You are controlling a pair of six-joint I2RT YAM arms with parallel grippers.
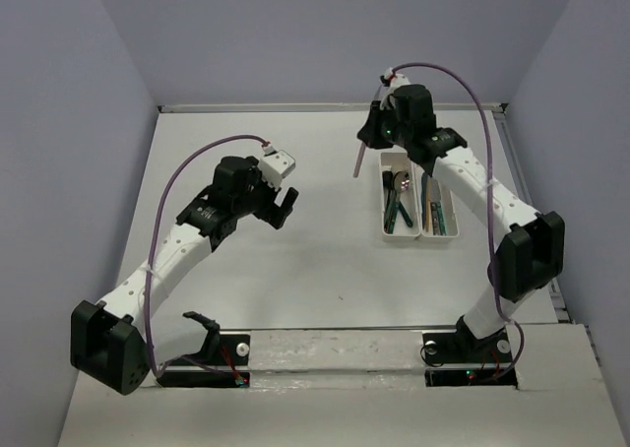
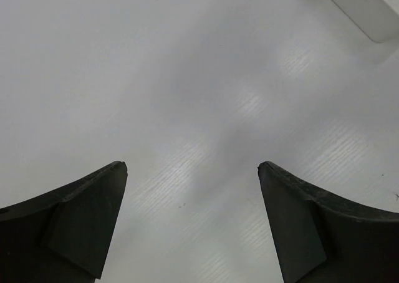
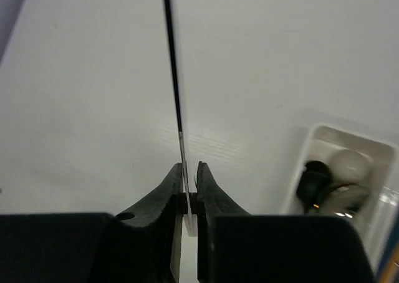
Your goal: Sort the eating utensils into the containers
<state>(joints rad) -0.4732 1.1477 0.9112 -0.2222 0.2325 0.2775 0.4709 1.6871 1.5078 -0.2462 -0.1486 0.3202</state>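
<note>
The right claw (image 3: 190, 168) was clamped around the middle of a thin knife (image 3: 173, 77), which showed edge-on and reached out on both sides of it. Claw and knife hung near the counter's far edge, just left of the two joined white trays (image 1: 420, 236). The trays lay toward the far right corner, with spoons (image 3: 346, 166) in the left one. The left claw (image 2: 192, 166) stood apart, holding nothing, over bare counter (image 2: 187, 77) left of the middle.

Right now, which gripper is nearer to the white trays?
Right. The right gripper, shut on a slim utensil, sits just off the far-left corner of the trays; the left gripper hangs open over the table, well to their left.
</note>
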